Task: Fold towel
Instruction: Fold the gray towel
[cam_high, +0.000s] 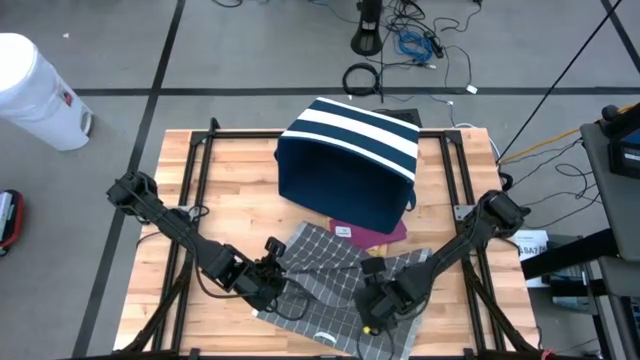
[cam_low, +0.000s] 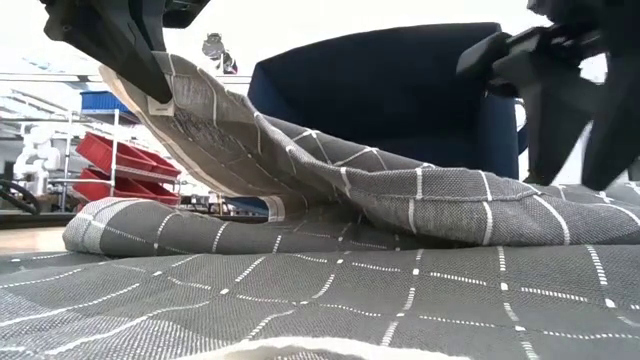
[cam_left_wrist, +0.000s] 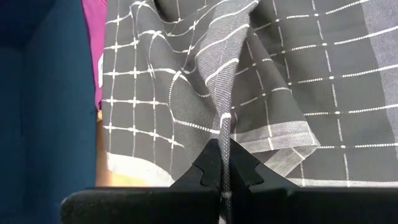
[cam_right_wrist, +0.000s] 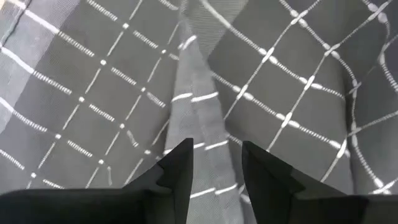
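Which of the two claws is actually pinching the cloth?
The left claw is shut on the grey checked towel, lifting its edge. The right claw is open over it.

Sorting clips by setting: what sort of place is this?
Likely a robotics lab or workshop: a bare concrete floor with loose cables, a framed wooden table, and red parts bins on shelving behind.

Navy bin (cam_high: 348, 160) blocks far side; table (cam_high: 170, 300) edges open.
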